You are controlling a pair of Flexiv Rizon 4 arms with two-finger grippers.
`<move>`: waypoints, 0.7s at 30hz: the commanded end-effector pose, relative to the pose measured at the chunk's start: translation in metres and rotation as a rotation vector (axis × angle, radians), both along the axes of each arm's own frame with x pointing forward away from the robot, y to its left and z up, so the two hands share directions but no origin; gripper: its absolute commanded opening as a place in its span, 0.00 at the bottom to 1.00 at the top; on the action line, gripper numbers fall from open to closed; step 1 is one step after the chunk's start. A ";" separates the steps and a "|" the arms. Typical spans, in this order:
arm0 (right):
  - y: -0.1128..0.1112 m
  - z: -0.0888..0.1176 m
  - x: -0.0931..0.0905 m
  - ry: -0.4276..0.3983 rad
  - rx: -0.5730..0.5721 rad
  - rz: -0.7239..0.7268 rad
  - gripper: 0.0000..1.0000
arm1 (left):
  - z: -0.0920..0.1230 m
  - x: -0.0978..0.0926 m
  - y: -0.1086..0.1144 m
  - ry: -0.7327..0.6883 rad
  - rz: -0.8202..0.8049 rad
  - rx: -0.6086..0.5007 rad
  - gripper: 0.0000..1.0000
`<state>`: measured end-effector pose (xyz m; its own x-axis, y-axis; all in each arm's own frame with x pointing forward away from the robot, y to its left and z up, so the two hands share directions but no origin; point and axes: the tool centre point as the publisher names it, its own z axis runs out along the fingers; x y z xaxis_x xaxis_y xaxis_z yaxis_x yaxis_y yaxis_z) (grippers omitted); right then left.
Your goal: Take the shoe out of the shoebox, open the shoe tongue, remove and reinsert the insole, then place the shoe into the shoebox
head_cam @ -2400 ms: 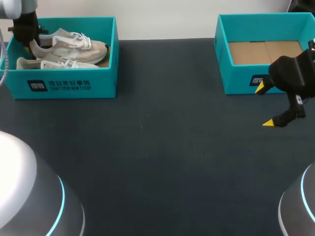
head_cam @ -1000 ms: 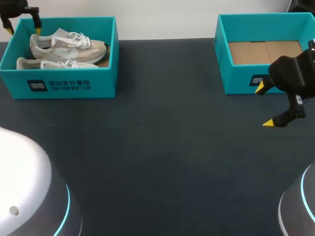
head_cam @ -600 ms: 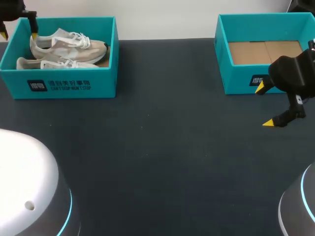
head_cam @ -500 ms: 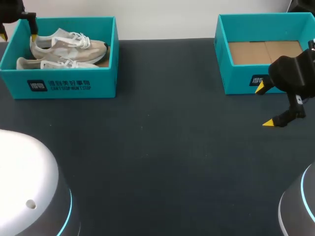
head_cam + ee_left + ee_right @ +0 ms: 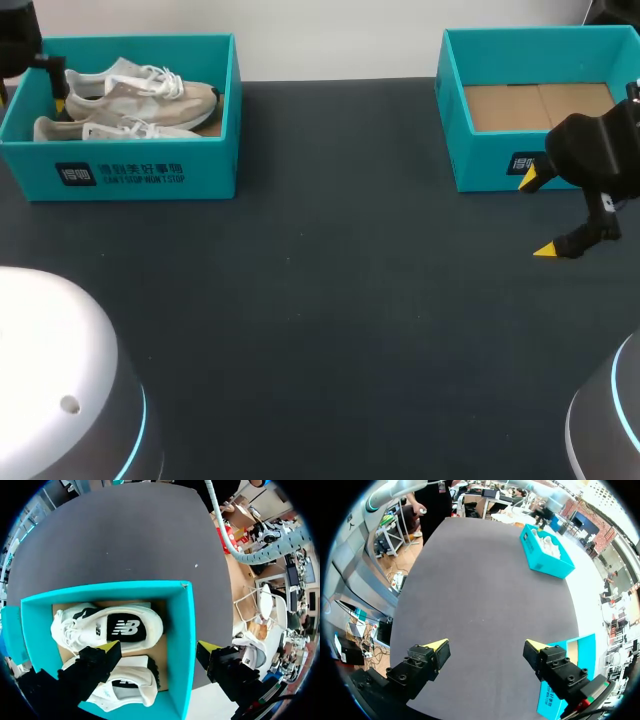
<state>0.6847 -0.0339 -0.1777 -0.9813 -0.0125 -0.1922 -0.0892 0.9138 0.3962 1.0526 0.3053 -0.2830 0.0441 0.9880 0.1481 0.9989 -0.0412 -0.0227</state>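
left gripper (image 5: 160, 650) has its 2 yellow-tipped fingers spread wide and holds nothing. in its own wrist view it straddles the end wall of the teal shoebox (image 5: 130, 170): 1 finger hangs over the heels inside, the other is outside the wall. the shoe (image 5: 140, 90) it seems to be after lies on its side along the back of the box with its white laces showing. a 2nd shoe (image 5: 110, 130) lies just beside it at the front. both are still in the box, at the table's far left corner.

what has changed is all on that arm. 2.4 s ago the gripper was down inside the box at the heel of the back shoe. by 1.0 s ago it had lifted out and stood above the far left corner with nothing in it. since then it has been coming down again at the heel end. the shoes lie almost where they did, so from where i stand the 1st grab looks to have missed and this reads as a 2nd try. the task is still at step 1: no shoe out, tongue and insole untouched. with a finger outside the wall, closing now would likely pinch cardboard, not shoe.

right gripper (image 5: 487, 647) has not moved, fingers apart and empty, above the dark table (image 5: 320, 300) just in front of the other box (image 5: 480, 170), which shows only its bare cardboard floor.
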 end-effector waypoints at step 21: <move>0.001 -0.001 0.002 0.003 -0.003 0.001 1.00 | -0.050 -0.011 0.003 -0.036 -0.097 0.024 0.79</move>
